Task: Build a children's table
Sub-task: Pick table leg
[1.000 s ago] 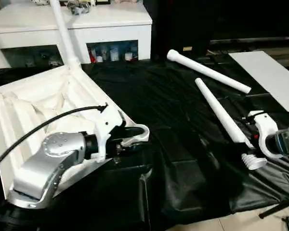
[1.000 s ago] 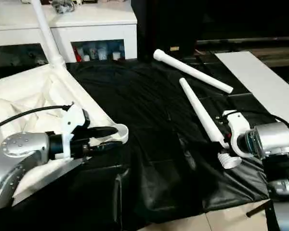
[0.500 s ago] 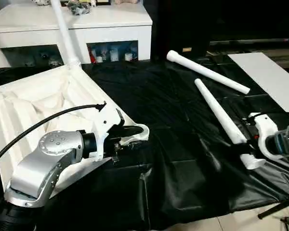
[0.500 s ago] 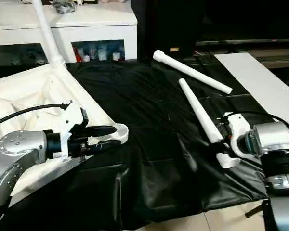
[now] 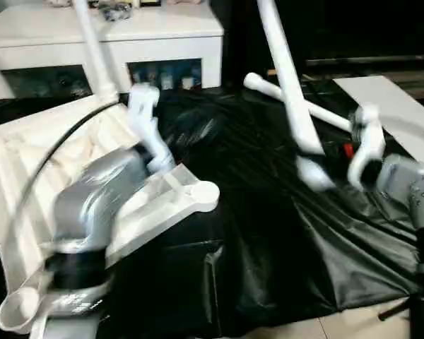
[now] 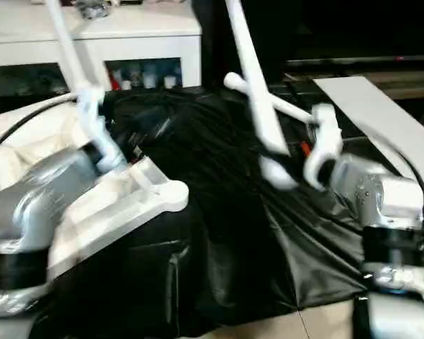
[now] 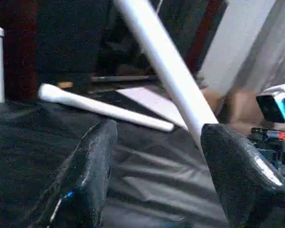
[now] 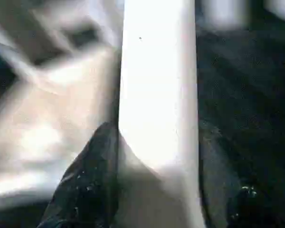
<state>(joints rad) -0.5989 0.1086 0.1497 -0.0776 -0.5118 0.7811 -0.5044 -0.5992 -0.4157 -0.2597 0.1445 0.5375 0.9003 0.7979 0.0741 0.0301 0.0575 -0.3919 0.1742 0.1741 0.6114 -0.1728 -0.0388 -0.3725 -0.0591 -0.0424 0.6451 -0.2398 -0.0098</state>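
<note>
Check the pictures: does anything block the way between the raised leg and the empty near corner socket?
The left arm does. The right gripper holds the leg up over bare black cloth, and the socket lies open.

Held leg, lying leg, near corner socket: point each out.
Held leg (image 5: 286,85), left eye view, mid shaft.
Lying leg (image 7: 104,107), left wrist view, mid shaft.
Corner socket (image 5: 203,193), left eye view, round rim.
</note>
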